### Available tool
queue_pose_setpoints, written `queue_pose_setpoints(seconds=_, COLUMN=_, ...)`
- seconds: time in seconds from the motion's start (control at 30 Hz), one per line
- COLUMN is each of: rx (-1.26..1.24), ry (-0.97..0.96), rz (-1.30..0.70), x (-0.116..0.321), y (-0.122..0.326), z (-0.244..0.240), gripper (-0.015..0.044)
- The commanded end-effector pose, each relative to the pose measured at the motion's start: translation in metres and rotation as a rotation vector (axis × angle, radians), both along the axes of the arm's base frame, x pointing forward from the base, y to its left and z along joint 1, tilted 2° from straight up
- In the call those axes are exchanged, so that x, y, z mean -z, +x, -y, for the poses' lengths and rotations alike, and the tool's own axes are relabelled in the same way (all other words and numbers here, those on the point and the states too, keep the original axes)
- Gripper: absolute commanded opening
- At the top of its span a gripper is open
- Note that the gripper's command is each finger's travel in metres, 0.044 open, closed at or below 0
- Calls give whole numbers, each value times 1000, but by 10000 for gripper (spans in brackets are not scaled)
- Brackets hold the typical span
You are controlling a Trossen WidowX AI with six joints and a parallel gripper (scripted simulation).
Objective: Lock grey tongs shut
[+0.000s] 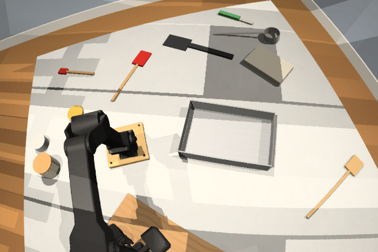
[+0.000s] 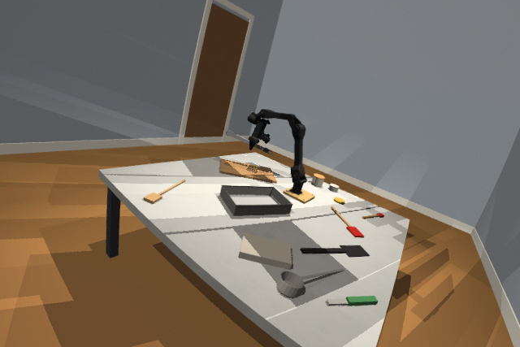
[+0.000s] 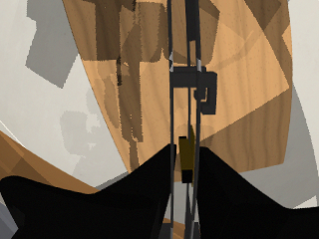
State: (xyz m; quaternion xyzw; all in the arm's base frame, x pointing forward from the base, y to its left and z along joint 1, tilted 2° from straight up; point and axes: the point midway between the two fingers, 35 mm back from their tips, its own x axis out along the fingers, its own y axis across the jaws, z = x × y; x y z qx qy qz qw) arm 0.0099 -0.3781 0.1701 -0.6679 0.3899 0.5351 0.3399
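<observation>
My gripper (image 3: 186,153) (image 2: 251,146) is shut on the grey tongs (image 3: 172,110) (image 2: 241,137), high above the wooden board (image 3: 239,100) (image 2: 228,166) (image 1: 175,231). In the wrist view the two long arms of the tongs run close together and nearly parallel between my fingertips, with a dark crosspiece and hook beyond the fingers. In the exterior view the tongs are tilted, with the pale end at the left higher than the dark end at the right. Whether the lock has caught cannot be seen. The roasting tin (image 1: 225,160) (image 2: 262,210) stands empty.
A wooden spatula (image 1: 354,165) lies beyond the tin. A beige block (image 1: 268,63), a black spatula (image 1: 176,42), a red spatula (image 1: 142,58) and a grey ring-ended tool (image 1: 271,35) lie farther off. Jars (image 1: 42,163) stand beside the arm's base.
</observation>
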Motion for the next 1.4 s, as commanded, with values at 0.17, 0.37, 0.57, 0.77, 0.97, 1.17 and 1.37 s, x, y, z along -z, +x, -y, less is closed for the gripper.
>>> queue_pose_setpoints(seconds=0.17, rx=42, ry=-142, rz=99, x=2, y=-3, z=8, gripper=-150)
queue_pose_setpoints(seconds=0.37, rx=57, ry=-227, rz=155, x=3, y=-5, z=10, gripper=-150)
queue_pose_setpoints(seconds=0.57, rx=71, ry=-316, rz=210, x=4, y=-8, z=12, gripper=-150)
queue_pose_setpoints(seconds=0.77, rx=78, ry=-404, rz=261, x=3, y=-10, z=11, gripper=-150)
queue_pose_setpoints(seconds=0.97, rx=79, ry=-492, rz=308, x=2, y=-13, z=9, gripper=-150)
queue_pose_setpoints(seconds=1.17, rx=74, ry=-579, rz=352, x=1, y=-15, z=4, gripper=-150)
queue_pose_setpoints(seconds=1.37, rx=62, ry=-664, rz=391, x=-1, y=-16, z=-3, gripper=-150)
